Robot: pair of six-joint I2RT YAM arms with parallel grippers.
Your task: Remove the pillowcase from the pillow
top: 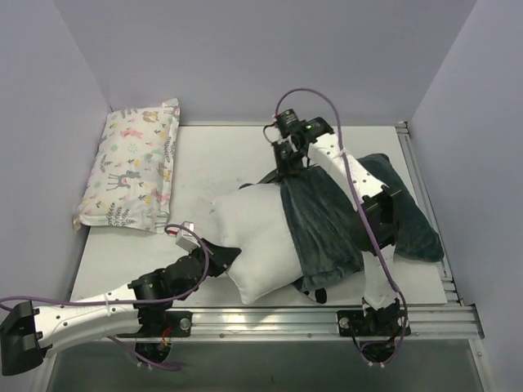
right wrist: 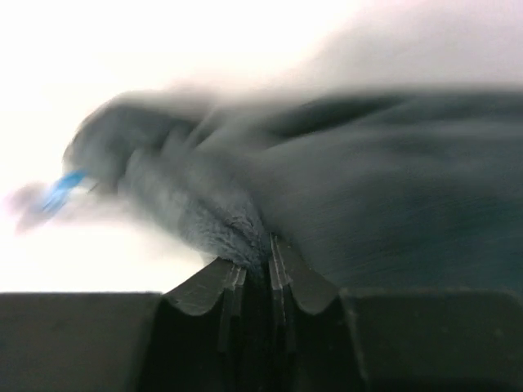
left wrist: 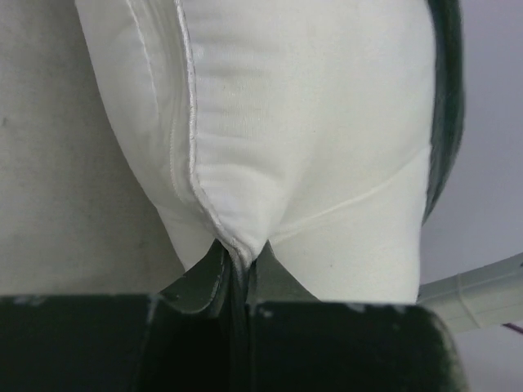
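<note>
The left hand point(left wrist: 241, 265) is pinching the seamed corner of the big white soft pillow point(left wrist: 310, 122), fingers closed tight on it. The right hand point(right wrist: 255, 273) is clamping a bunched fold of the dark grey-green plush pillowcase point(right wrist: 392, 204), though motion is blurring that view badly. From above, the pillowcase is hiding the pillow's right half and spreading over the right of the white table point(top: 221, 155). A pastel animal-print pillow point(top: 131, 167) is lying well apart, back left.
</note>
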